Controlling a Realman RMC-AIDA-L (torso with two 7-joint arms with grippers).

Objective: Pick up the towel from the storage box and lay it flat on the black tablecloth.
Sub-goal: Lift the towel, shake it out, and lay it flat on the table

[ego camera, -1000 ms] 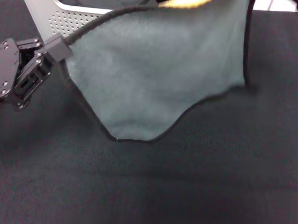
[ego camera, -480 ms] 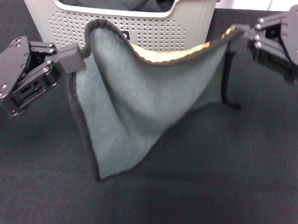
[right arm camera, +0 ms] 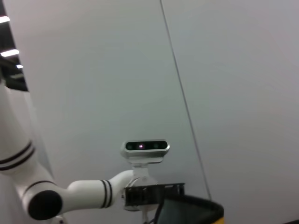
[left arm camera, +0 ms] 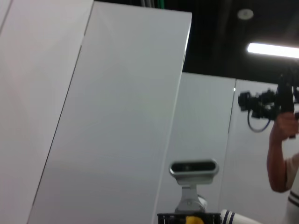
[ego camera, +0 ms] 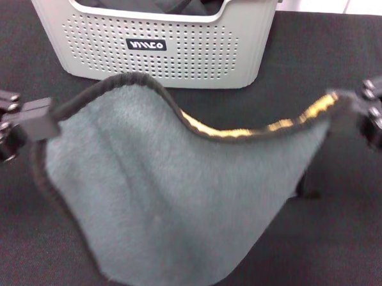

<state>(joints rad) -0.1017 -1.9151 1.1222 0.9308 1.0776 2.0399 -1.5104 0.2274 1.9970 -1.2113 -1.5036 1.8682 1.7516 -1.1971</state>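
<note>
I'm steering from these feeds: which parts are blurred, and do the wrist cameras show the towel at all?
Head view: the towel and both tools, left and right, are smeared by motion; the storage box is sharp. Left wrist view: white panels, a ceiling light's glare, the other arm and a person, no towel. Right wrist view: a wall, the other arm, and the towel's edge at the bottom.
</note>
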